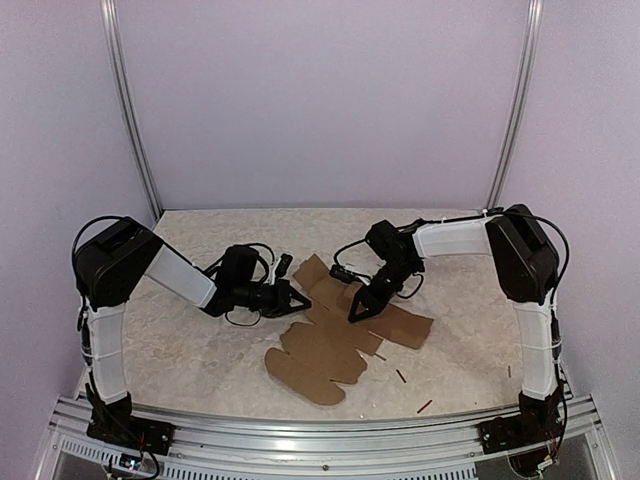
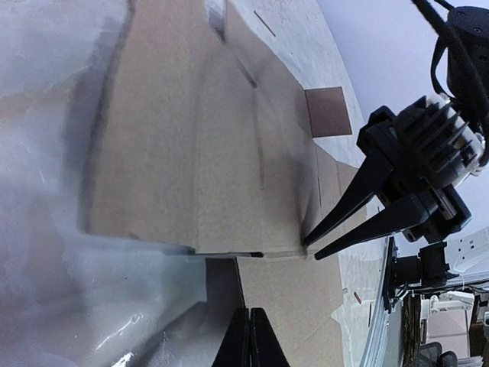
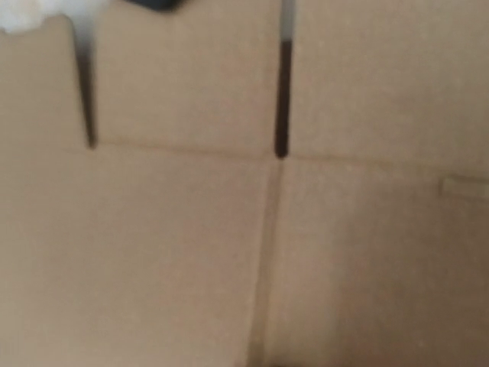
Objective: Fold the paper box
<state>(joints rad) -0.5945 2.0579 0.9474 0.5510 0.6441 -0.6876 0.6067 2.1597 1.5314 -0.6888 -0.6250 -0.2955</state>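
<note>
Speckled tabletop, plain brown paper box, right gripper touching it

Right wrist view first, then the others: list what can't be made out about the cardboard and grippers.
- Right wrist view: blurred cardboard fills it; own fingers out of frame.
- Left wrist view: right gripper at a flap edge; whether it grips, unclear.
- Top view: left gripper at the cardboard; any pinch hidden under it; sticks too small to identify.

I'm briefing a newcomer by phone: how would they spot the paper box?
Look at the middle of the pale speckled table. The paper box lies there as a brown cardboard sheet with flaps, far bigger than the thin dark sticks nearby.
</note>
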